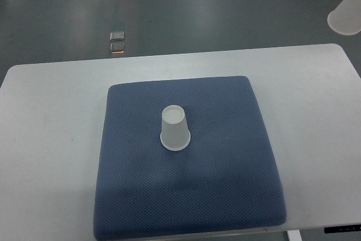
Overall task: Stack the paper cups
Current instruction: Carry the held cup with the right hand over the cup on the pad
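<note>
Top view: paper cup [175, 128] upside down on blue pad [141, 196], axis vertical.
Second cup [345, 17]: top-right edge, mouth toward the lower left.
Fingers: none visible; state cannot be told.

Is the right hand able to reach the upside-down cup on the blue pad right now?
Probably yes. The cup stands alone in the middle of the pad, with nothing beside or over it. The right hand is out of view, though, so I can't tell where it would start from.
</note>
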### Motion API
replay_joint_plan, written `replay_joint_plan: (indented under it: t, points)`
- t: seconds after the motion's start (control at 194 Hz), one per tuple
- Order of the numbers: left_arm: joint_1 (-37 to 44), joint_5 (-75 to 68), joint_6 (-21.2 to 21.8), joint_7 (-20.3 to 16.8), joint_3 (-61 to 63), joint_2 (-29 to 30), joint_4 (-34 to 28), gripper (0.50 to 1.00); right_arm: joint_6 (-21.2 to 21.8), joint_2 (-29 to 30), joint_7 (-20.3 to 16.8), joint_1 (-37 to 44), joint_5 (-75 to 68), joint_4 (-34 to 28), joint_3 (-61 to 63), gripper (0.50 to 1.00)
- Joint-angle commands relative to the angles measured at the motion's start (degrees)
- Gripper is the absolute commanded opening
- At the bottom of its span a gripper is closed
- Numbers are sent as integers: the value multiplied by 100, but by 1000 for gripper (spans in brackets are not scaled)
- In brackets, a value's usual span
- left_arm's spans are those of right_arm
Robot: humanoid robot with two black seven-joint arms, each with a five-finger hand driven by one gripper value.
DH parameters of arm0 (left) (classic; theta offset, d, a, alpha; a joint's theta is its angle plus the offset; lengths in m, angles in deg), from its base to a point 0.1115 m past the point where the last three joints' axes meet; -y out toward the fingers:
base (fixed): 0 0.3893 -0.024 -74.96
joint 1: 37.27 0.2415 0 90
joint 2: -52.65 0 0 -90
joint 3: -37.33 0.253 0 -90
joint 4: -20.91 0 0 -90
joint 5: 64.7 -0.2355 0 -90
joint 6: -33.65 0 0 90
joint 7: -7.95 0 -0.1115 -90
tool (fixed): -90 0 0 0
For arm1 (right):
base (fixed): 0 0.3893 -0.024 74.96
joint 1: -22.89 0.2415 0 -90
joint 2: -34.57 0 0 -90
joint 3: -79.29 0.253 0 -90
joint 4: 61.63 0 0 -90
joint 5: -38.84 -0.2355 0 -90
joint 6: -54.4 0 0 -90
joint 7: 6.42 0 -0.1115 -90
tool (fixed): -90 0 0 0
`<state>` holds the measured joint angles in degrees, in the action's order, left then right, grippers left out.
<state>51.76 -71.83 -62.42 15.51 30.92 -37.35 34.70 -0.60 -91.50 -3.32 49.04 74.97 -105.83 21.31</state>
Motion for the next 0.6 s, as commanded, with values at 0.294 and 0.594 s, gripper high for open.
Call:
replay_joint_plan:
  t: [0.294, 0.594]
  points:
    - [0, 1, 0, 0, -1, 0, -8, 1000, 0, 530, -64, 883, -71, -968, 32, 666]
    - [0, 1, 0, 0, -9, 0, -17, 1000, 0, 1532, -73, 1094, -677, -1056, 261, 672]
